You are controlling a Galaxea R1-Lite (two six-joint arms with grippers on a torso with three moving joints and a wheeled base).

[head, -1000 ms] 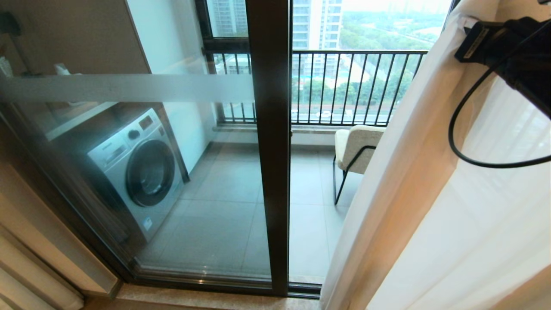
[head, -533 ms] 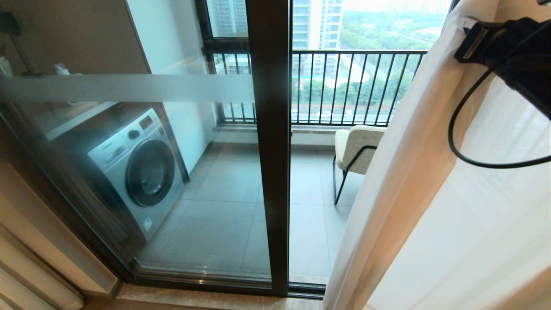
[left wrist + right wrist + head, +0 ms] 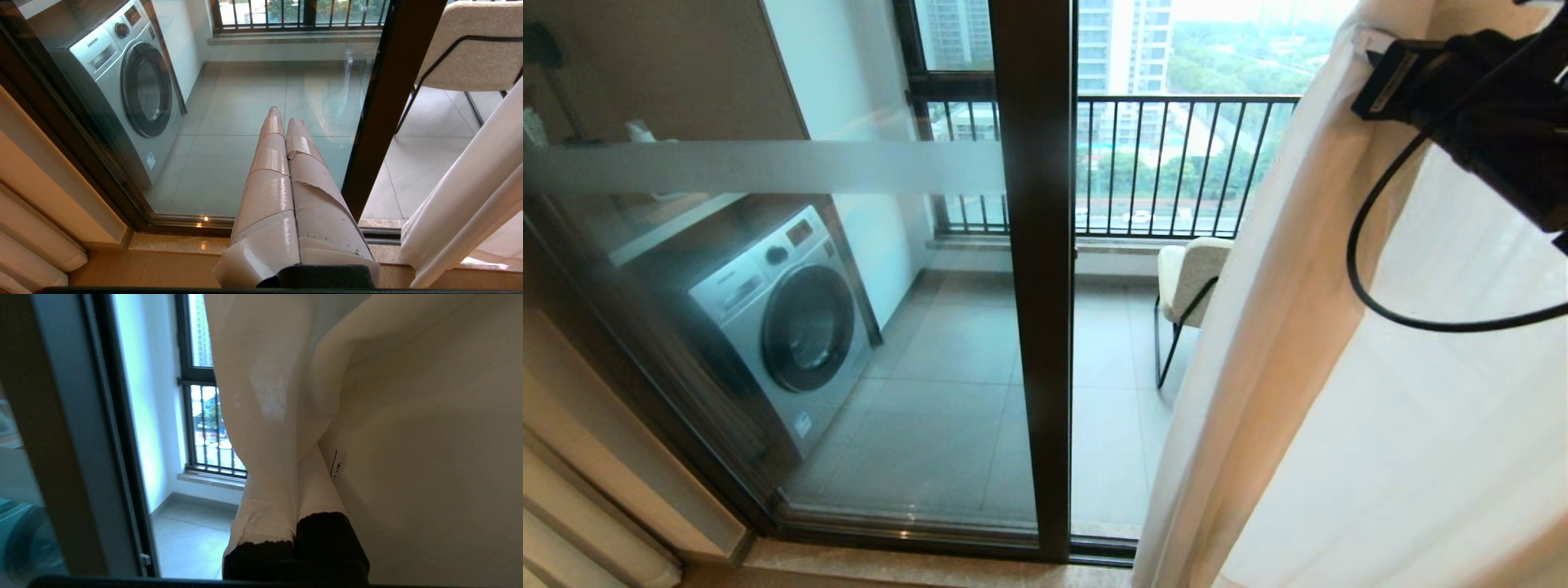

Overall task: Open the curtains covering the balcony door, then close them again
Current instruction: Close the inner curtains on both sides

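The balcony door has a dark frame and a glass pane crossed by a frosted band. The sheer white curtains hang on the right, their cream edge running down across the open gap beside the frame. My right arm is raised at the upper right against that edge. In the right wrist view the right gripper is shut on the curtains, and fabric drapes over its taped fingertips. The left gripper is held low before the glass, shut and empty, with the curtains to its right.
On the balcony, behind the glass, a silver washing machine stands at left and a cream chair at right. Black railing runs across the back. A thicker beige drape hangs at the lower left by the stone sill.
My right arm has shifted left with the curtain edge. The fabric now hides more of the chair and the railing. The left gripper has not moved.
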